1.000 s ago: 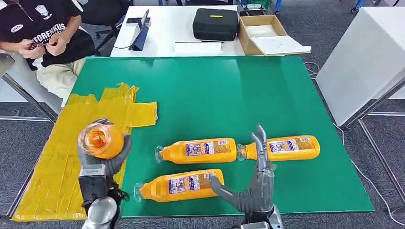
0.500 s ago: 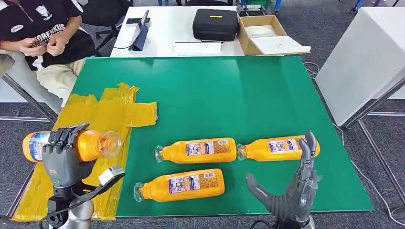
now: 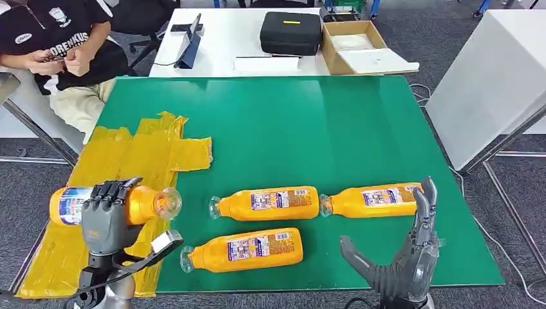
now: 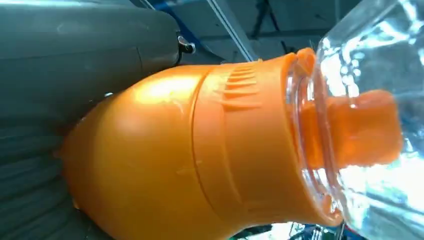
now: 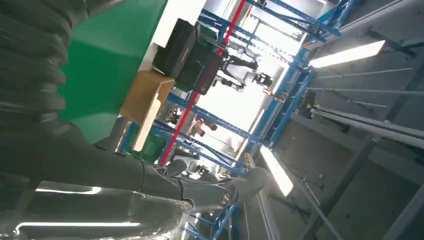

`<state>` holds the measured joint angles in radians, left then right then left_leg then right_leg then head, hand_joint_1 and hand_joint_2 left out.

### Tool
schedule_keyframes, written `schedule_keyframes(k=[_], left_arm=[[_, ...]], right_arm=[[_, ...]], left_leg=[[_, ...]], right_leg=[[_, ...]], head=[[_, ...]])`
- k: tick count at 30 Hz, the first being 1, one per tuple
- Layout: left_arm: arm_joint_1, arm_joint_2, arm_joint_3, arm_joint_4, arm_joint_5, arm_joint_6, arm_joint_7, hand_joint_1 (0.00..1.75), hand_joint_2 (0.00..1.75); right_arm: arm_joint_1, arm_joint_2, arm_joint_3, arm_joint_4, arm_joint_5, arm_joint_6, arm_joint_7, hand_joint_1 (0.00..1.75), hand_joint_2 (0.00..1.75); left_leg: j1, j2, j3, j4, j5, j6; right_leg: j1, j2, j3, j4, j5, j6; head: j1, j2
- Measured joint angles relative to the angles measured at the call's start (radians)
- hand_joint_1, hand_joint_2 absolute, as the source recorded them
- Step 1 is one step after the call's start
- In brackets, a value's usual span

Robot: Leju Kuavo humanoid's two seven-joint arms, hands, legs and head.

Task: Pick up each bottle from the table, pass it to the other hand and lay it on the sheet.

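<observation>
**One bottle in hand, three waiting**

The left hand [image 3: 108, 215] grips a bottle [image 3: 145, 203] sideways above the yellow sheet [image 3: 138, 154] at the table's [image 3: 360, 122] left edge. Three bottles [image 3: 267, 203] lie near the front edge. The right hand [image 3: 402, 261] is spread, holding nothing.

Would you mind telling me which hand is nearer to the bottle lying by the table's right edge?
The right hand: it hovers open just in front of that bottle, fingertips reaching its base. The left hand holds another bottle over the yellow sheet.
</observation>
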<state>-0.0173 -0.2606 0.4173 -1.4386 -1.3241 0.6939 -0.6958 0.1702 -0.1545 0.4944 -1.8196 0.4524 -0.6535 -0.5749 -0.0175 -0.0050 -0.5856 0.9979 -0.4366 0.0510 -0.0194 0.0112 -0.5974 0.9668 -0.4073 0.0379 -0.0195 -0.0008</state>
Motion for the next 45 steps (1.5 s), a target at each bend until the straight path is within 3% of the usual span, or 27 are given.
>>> schedule_keyframes(k=[18,19,25,26,27,30,45], left_arm=[[-0.001,-0.012,0.028,0.102,-0.002,0.001,-0.002,1.75,1.75],[-0.001,-0.012,0.034,0.105,-0.009,0.001,-0.002,1.41,1.75],[-0.003,-0.015,0.077,0.122,-0.039,0.001,-0.002,1.41,1.75],[-0.003,-0.015,0.083,0.125,-0.040,0.001,-0.002,0.21,1.75],[-0.003,-0.015,0.087,0.128,-0.040,0.001,-0.002,0.10,1.75],[-0.004,-0.017,0.095,0.133,-0.041,0.001,-0.002,0.00,1.75],[-0.024,-0.023,0.140,0.205,-0.087,0.001,0.120,0.00,1.75]], right_arm=[[-0.008,0.000,0.000,0.013,-0.029,0.008,-0.003,0.00,1.75],[-0.006,0.000,0.000,0.014,-0.031,0.009,-0.005,0.00,1.75],[-0.005,0.001,0.000,0.029,-0.037,0.018,-0.007,0.00,1.75],[-0.005,0.002,0.000,0.031,-0.037,0.019,-0.007,0.00,1.75],[-0.005,0.003,0.000,0.033,-0.037,0.020,-0.007,0.00,1.75],[-0.005,0.003,0.000,0.037,-0.038,0.020,-0.008,0.00,1.75],[-0.034,0.020,-0.006,0.065,-0.040,0.055,-0.008,0.00,1.75]], left_leg=[[0.000,0.000,0.000,0.000,0.000,0.000],[0.000,0.000,0.000,0.000,0.000,0.000],[0.000,0.000,0.000,0.000,0.000,0.000],[0.000,0.000,0.000,0.000,0.000,0.000],[0.000,0.000,0.000,0.000,0.000,0.000],[0.000,0.000,0.000,0.000,0.000,0.000],[0.000,0.000,0.000,0.000,0.000,0.000]], right_leg=[[0.000,0.000,0.000,0.000,0.000,0.000],[0.000,0.000,0.000,0.000,0.000,0.000],[0.000,0.000,0.000,0.000,0.000,0.000],[0.000,0.000,0.000,0.000,0.000,0.000],[0.000,0.000,0.000,0.000,0.000,0.000],[0.000,0.000,0.000,0.000,0.000,0.000],[0.000,0.000,0.000,0.000,0.000,0.000]], head=[[0.001,0.000],[0.000,0.000],[0.000,0.000],[0.000,0.000],[0.000,0.000],[0.000,0.000],[0.000,0.000]])
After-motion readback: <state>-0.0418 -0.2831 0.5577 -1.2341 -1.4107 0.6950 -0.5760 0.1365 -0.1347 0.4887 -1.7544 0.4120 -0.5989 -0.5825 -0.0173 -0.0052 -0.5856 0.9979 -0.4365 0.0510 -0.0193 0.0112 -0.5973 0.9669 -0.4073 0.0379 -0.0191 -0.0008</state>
